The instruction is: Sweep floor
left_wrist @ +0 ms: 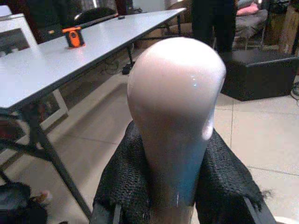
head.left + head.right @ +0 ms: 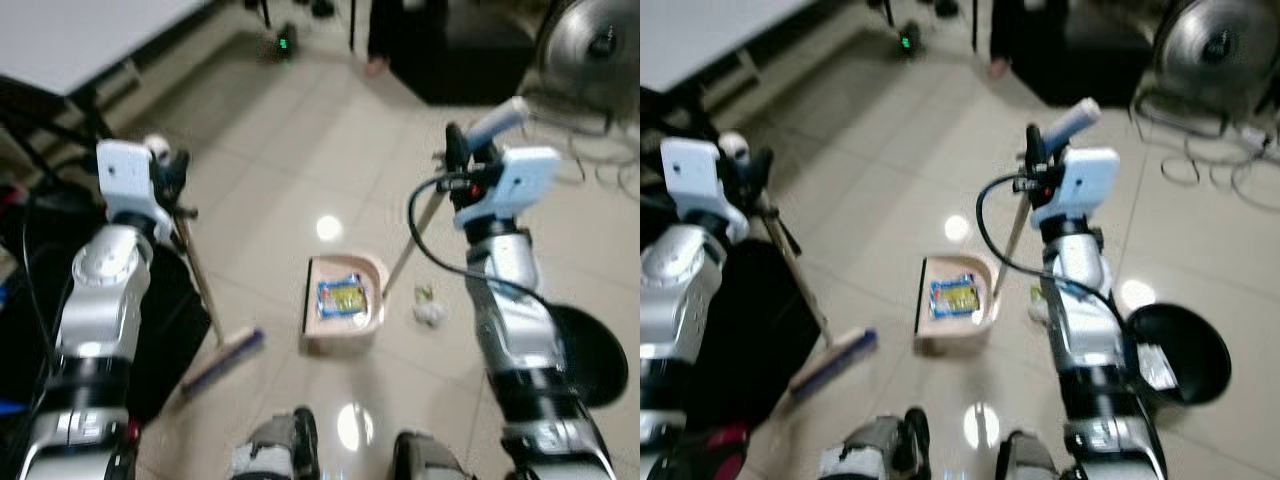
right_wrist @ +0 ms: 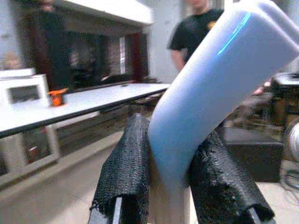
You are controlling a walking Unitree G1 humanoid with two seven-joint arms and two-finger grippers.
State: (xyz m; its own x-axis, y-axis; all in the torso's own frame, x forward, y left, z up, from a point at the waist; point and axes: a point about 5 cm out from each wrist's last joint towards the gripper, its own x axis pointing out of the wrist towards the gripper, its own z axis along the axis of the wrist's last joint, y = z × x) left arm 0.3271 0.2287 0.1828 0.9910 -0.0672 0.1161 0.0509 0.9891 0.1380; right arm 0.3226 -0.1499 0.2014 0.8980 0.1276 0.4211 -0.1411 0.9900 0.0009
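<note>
A beige dustpan [image 2: 345, 305] stands on the tiled floor ahead of my feet, with a blue and yellow wrapper [image 2: 343, 297] lying inside it. Its long handle [image 2: 408, 245] slopes up to my right gripper [image 2: 470, 150], which is shut on the handle's pale blue grip [image 3: 224, 88]. My left gripper [image 2: 165, 165] is shut on the rounded pale top [image 1: 175, 102] of the broom handle. The broom stick [image 2: 200, 285] runs down to the brush head [image 2: 222, 362] on the floor, left of the dustpan. Crumpled white paper [image 2: 429, 312] and a small scrap [image 2: 424, 293] lie just right of the dustpan.
A white table [image 2: 70, 45] on black legs stands at the back left. A black bag [image 2: 165, 320] sits at my left side, a round black bin [image 2: 1175, 355] at my right. A fan [image 2: 590, 45] and cables stand back right. A person [image 3: 201, 32] stands by a dark box [image 2: 450, 60].
</note>
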